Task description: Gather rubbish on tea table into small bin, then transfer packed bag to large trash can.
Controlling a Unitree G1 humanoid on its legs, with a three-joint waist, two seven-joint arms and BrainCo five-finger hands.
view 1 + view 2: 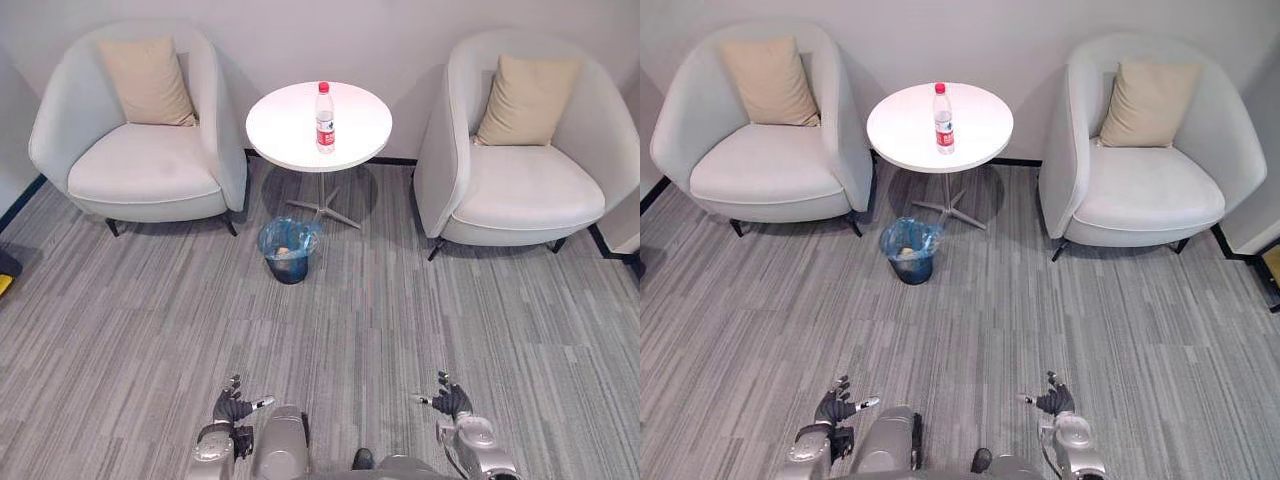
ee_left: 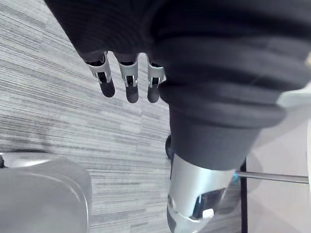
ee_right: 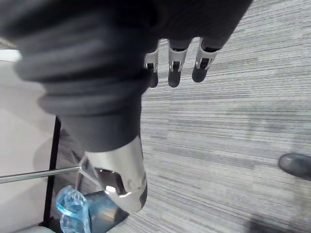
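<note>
Lighting: bright, even, overhead. Shadow: soft, dark patch beneath round white tea table (image 1: pixel 290 125), on grey striped carpet (image 1: pixel 150 330).

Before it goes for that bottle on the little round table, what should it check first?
1. Bottle stands upright on the table, alone: ok.
2. Small bin on the floor by the table's foot, its blue bag open: ok.
3. Room left in the bin: ok.
4. Left hand empty, fingers relaxed: ok.
5. Right hand empty, fingers relaxed: ok.
6. Bottle within reach: not ok, both hands hang well short of the table.
</note>
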